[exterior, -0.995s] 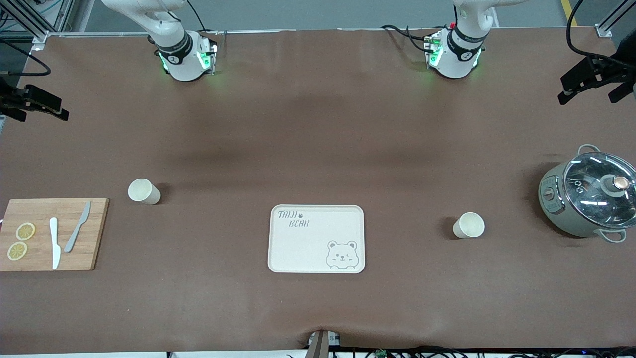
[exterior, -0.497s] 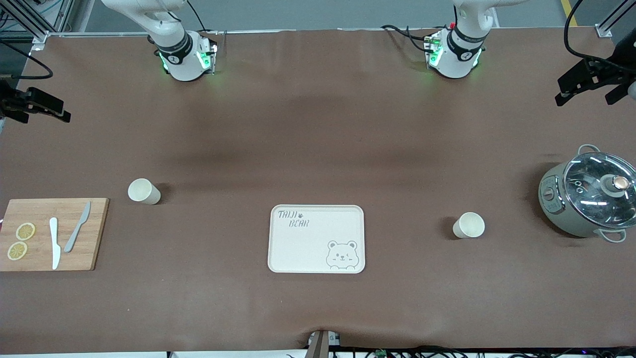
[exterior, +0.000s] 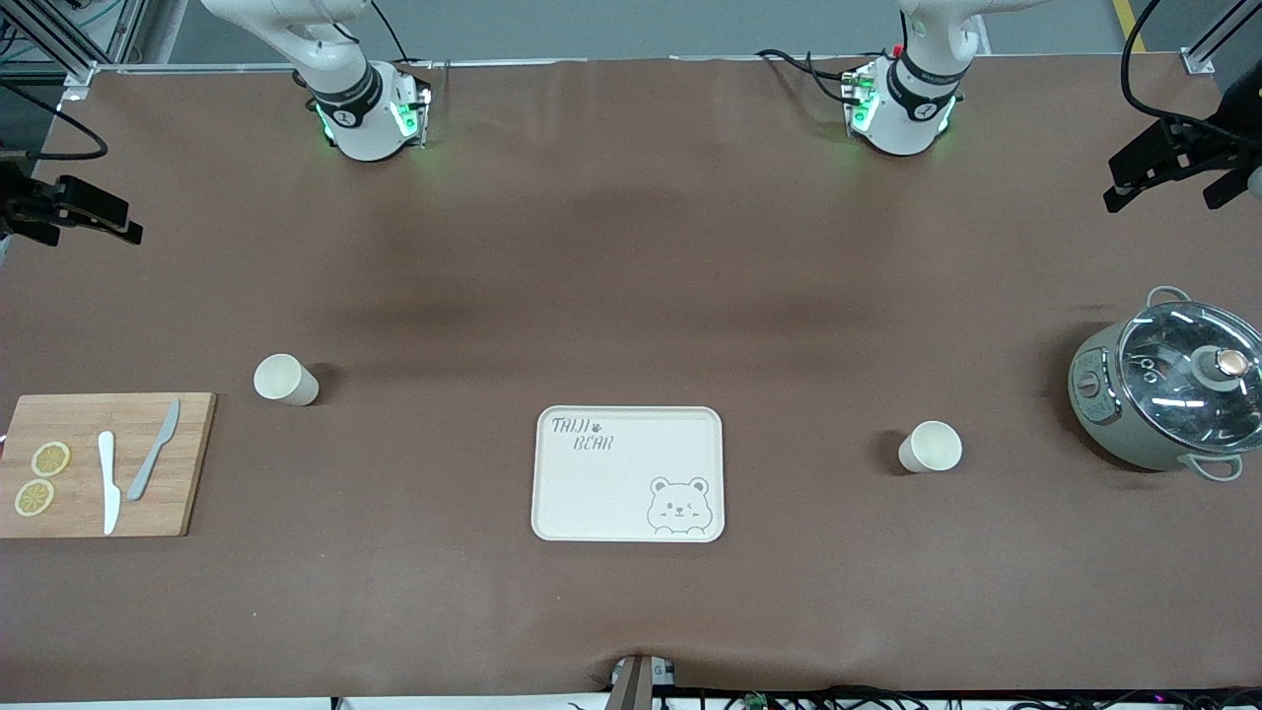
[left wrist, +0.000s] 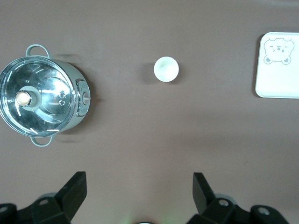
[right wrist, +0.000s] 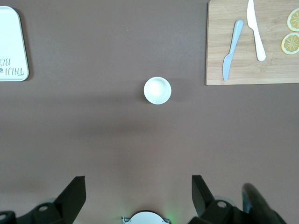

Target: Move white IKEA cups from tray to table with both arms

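Note:
Two small white cups stand upright on the brown table. One cup (exterior: 286,380) (right wrist: 157,90) is beside the cutting board toward the right arm's end. The other cup (exterior: 930,447) (left wrist: 166,69) stands between the bear tray and the pot toward the left arm's end. My left gripper (left wrist: 138,175) hangs high over bare table, open and holding nothing, well apart from its cup. My right gripper (right wrist: 138,178) is likewise high, open and holding nothing. In the front view their dark fingers (exterior: 1144,158) (exterior: 94,207) show at the two side edges.
A cream bear tray (exterior: 628,419) lies mid-table, nearer the front camera. A grey-green pot (exterior: 1168,394) with a glass lid stands at the left arm's end. A wooden cutting board (exterior: 187,463) with two knives and lemon slices lies at the right arm's end.
Both grippers have hardly moved at the edges of the front view. The cups, tray, pot and board have not moved.

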Motion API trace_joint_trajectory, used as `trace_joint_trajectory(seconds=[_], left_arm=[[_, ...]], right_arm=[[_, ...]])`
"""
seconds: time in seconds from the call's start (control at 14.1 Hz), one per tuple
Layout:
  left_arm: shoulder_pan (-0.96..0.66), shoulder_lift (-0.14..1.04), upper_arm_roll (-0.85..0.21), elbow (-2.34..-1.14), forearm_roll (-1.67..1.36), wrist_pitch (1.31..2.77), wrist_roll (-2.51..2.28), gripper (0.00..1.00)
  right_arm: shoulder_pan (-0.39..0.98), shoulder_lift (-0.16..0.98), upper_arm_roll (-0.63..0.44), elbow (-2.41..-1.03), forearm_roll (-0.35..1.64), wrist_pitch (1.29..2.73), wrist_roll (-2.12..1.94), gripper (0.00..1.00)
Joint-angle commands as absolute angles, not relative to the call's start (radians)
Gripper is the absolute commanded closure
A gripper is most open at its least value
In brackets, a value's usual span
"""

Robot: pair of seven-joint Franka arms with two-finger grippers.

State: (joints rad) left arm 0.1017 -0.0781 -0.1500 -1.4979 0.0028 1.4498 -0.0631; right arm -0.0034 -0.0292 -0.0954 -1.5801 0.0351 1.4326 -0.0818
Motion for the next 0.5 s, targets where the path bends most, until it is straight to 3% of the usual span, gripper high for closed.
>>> trace_joint_trajectory(seconds=[0.0, 0.43], left_arm=[[0.100, -0.081, -0.149, -1.497, 0.023, 1.443, -0.060, 0.00], [0.101, -0.086, -0.149, -1.496, 0.018, 1.443, -0.052, 0.00]], right_arm=[[-0.006, -0.038, -0.089, -1.586, 0.015, 1.437, -0.066, 0.00], [-0.008, -0.037, -0.089, -1.585, 0.015, 1.440, -0.066, 0.00]])
